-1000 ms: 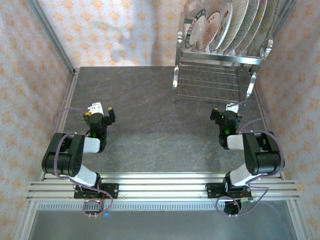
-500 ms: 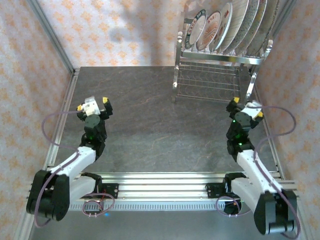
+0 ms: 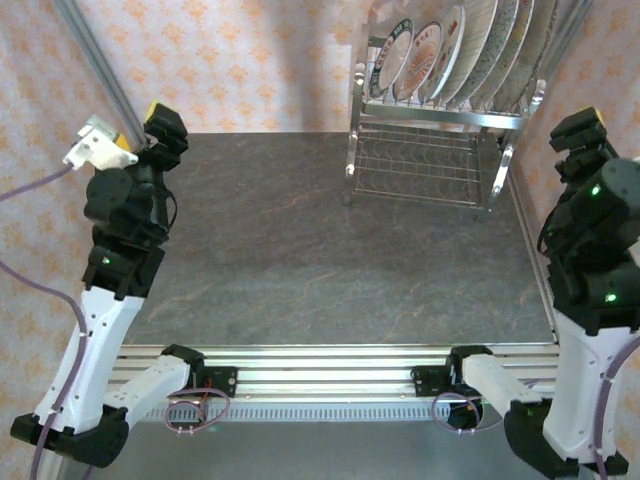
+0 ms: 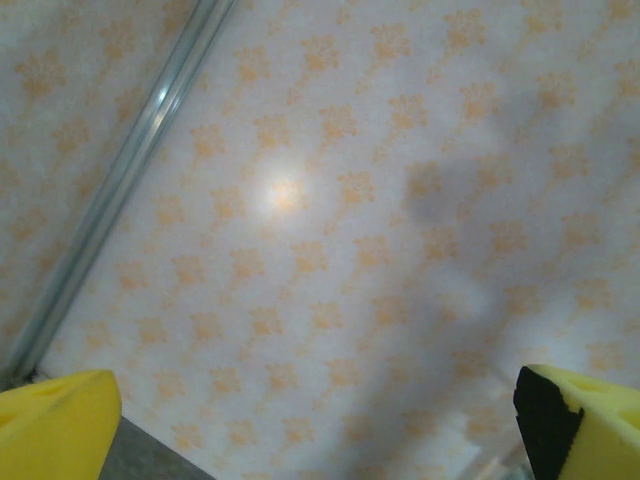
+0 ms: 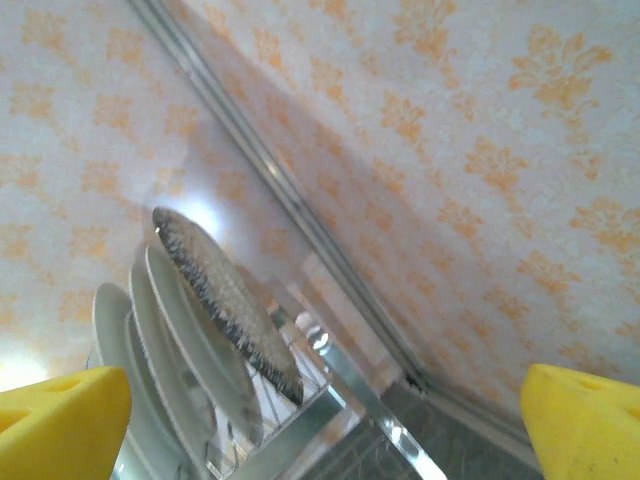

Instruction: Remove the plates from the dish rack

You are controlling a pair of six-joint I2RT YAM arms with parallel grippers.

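I raised both arms off table (image 3: pixel 300 250). Left hand (image 3: pixel 148 135), right hand (image 3: pixel 582 142) spread, empty. Plates (image 3: pixel 440 55) ahead of right hand; rack (image 3: pixel 420 150) full, unloading not begun.

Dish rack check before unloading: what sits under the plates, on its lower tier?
Under the plates, the lower tier of the dish rack is bare wire; its far edge is hidden by the upper tier.

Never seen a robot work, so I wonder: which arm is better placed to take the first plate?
Probably right. The right pincer, open, hangs just right of the dish rack, and its wrist camera faces the plates. The left pincer, also open, points at wallpaper across the table.
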